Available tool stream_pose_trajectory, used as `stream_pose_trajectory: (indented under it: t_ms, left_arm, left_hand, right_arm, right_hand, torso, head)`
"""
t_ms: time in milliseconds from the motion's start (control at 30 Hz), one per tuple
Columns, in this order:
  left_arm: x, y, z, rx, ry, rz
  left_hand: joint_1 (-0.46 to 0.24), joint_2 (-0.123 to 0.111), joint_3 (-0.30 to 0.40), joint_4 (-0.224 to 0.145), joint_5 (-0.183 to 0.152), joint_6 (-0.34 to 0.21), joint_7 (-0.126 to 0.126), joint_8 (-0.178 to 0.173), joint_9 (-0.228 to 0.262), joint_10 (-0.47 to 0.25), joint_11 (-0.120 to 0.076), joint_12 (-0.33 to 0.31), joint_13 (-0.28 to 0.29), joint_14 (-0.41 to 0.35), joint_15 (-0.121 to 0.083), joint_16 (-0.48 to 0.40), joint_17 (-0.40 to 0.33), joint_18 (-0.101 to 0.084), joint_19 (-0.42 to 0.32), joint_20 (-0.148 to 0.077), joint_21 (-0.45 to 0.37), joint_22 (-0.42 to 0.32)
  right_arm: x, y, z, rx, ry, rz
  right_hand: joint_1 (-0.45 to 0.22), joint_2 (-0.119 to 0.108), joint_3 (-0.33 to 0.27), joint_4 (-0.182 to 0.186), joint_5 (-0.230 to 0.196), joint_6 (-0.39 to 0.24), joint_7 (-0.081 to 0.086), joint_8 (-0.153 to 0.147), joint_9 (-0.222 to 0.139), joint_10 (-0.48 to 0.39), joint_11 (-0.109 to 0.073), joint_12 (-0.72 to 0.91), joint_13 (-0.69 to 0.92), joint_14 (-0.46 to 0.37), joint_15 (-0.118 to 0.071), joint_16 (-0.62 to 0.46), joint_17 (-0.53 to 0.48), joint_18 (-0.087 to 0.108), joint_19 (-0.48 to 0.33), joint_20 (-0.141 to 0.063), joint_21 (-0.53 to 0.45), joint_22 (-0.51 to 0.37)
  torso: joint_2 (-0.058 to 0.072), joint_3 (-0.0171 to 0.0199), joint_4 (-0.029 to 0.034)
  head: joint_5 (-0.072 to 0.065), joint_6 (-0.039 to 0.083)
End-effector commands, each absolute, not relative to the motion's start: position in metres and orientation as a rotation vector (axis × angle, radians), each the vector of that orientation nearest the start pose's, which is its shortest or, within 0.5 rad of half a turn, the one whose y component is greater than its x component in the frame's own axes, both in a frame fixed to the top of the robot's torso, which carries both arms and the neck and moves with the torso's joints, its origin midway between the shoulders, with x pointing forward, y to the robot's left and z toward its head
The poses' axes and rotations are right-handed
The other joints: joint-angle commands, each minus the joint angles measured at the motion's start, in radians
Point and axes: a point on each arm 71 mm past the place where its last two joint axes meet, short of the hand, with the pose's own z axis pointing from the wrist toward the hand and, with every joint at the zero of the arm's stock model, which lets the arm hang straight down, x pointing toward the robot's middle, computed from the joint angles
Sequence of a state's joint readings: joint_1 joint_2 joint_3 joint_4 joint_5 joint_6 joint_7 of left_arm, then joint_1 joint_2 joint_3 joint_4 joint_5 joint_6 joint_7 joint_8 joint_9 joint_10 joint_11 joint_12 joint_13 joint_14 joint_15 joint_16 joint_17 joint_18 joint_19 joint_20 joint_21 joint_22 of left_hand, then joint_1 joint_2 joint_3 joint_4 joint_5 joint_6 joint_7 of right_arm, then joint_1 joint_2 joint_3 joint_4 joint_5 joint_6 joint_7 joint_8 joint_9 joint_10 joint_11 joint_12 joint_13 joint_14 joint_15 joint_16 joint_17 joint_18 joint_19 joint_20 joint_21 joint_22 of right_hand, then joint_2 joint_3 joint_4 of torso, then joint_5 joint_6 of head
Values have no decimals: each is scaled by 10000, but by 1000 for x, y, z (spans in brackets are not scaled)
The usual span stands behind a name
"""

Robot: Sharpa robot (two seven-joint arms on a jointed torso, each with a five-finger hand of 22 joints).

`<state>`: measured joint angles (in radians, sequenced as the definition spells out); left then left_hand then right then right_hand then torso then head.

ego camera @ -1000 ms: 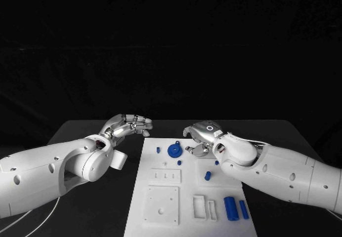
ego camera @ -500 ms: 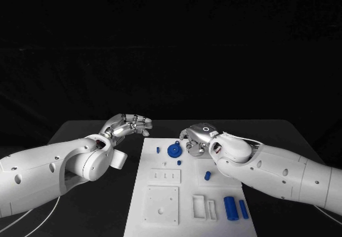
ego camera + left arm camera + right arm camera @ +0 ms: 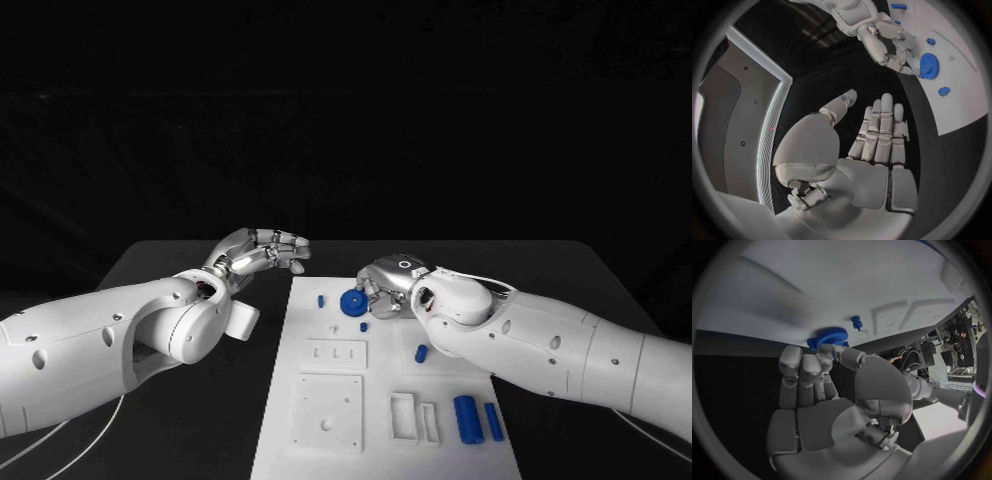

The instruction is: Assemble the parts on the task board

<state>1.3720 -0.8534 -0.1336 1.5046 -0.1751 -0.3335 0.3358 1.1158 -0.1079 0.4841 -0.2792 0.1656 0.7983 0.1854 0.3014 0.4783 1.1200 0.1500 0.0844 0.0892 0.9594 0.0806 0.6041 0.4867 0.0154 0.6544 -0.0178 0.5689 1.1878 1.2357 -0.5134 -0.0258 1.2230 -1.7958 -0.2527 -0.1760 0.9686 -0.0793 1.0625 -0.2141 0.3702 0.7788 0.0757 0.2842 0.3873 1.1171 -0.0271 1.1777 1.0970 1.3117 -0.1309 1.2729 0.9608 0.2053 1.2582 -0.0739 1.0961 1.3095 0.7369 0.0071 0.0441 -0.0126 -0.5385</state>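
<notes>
The right hand point(image 3: 387, 283) is seen with fingers drawn together at the blue gear point(image 3: 353, 303), near the far edge of the task board point(image 3: 329, 415); whether the gear is actually pinched cannot be told. A shallow hold could let it tilt or slip. The left hand point(image 3: 265, 251) is held apart, empty, off the board's far left corner. A black table point(image 3: 173, 265) and dark surroundings are noted.

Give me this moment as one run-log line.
right hand: fingertips at round blue toothed gear, grasp unclear | left hand: idle, open, off white task board
</notes>
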Motion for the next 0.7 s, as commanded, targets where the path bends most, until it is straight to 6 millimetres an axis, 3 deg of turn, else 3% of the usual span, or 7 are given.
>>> stream_pose_trajectory:
  t_ms: [33, 700]
  left_arm:
    - [508, 217, -127, -8218, 14496, -14313]
    - [508, 220, -127, -8240, 14465, -14264]
  left_hand:
    - [28, 7, -12, -18, -14, -33, 36, -56, 10, -23, 22, -50, -11, -27, 20, 35, 10, 15, 44, 10, -35, 10]
    - [23, 8, -11, -14, -12, -33, 36, -58, 11, -21, 23, -56, -11, -32, 19, 40, 11, 15, 44, 8, -39, 13]
  right_arm:
    - [537, -108, -179, -4824, 15701, 4392]
    - [531, -109, -184, -5145, 15850, 4287]
  right_hand:
    - [-62, 37, 56, -35, 60, -81, -7, -21, -1, 23, -73, -25, 14, -5, -90, 1, 16, 565, 66, -20, 44, 144]
    - [-125, 66, 84, -61, 101, -43, 1, 42, 40, 27, -68, -18, 26, -6, -88, 5, 30, 565, 72, -38, 54, 143]
  torso:
    - [-1, 5, 3]
    - [-13, 21, -41]
  head:
    - [29, -32]
    - [74, -53]
